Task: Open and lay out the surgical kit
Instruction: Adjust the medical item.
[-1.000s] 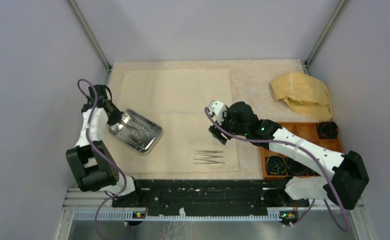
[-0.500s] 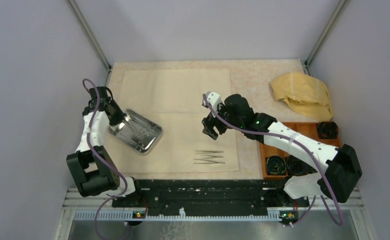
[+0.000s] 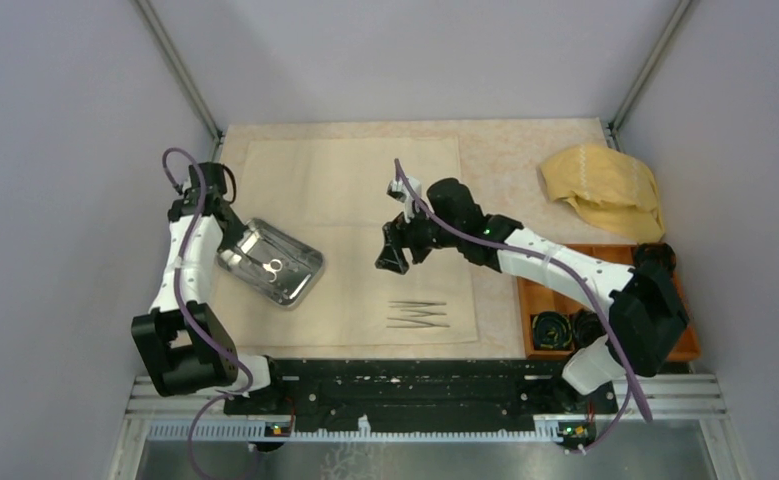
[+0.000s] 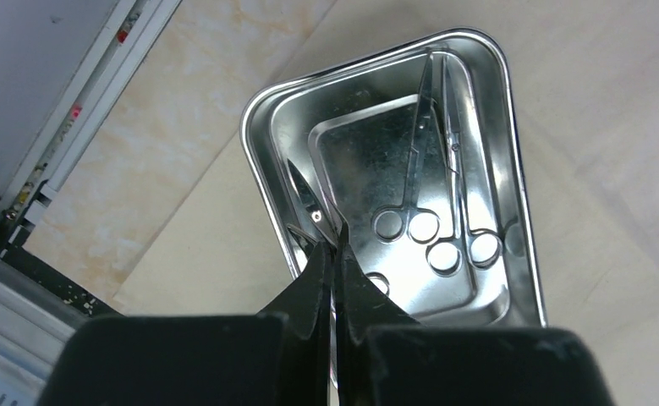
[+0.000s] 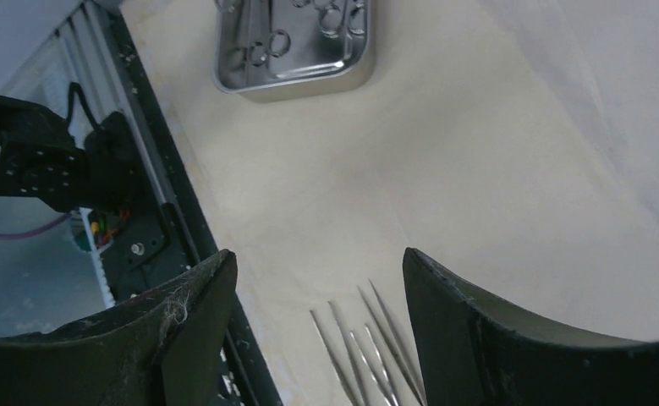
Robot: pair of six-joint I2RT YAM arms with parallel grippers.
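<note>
Two robot arms work over a pale cream cloth (image 3: 365, 190) spread flat on a bench (image 3: 530, 150). The left gripper (image 4: 334, 245) is pinched almost fully closed on a pair of scissors above a shiny steel tray (image 4: 355, 161), which sits askew at the cloth's left edge. The hold looks meant to lift the scissors out of the tray. Inside the tray lie at least two pairs of slim scissors (image 4: 417, 144), side by side, finger rings toward the gripper. A further ring shows near the rim, though it may be a reflection.

The right gripper (image 5: 317, 258) hangs above the middle of the cloth, fingers spread wide with nothing between them. It faces the tray, probably to fetch the next tool. Near the cloth's front edge a few tweezers (image 5: 368, 342) lie in a neat row, well apart from the tray. Off the cloth to the right, an orange box (image 3: 615, 262) holds black coils (image 3: 548, 328) in its compartments, and a crumpled yellow cloth (image 3: 605, 190) sits behind it.
</note>
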